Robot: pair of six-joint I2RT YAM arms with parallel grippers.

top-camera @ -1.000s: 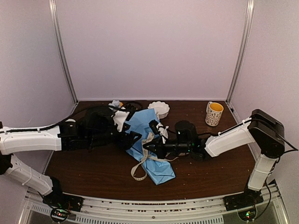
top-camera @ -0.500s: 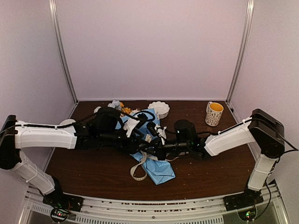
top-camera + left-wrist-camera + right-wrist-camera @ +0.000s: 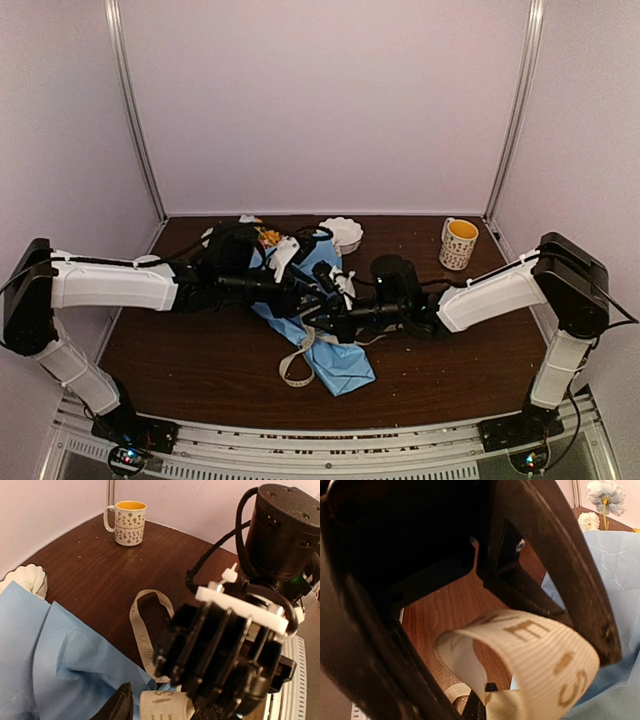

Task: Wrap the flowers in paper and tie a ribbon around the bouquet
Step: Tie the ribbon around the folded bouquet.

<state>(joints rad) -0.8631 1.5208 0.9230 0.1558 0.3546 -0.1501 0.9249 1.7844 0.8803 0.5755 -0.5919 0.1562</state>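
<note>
Ribbon [image 3: 535,645]: flat beige strip with gold printed letters, arched into a loop just above the paper [image 3: 345,365]. Its loose tail lies on the table [image 3: 200,370] by the paper's near-left edge.
Paper: light blue, creased, lying mid-table, with the flowers [image 3: 606,491] showing at its far end.
Right tool [image 3: 338,320]: reaches in low from the right, jaws together, pinching the ribbon.
Left tool [image 3: 315,298]: stretched in from the left to meet it, jaws apart on either side of the ribbon loop.

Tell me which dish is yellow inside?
The mug with the handle, at the far right. The scalloped bowl is white all over.
</note>
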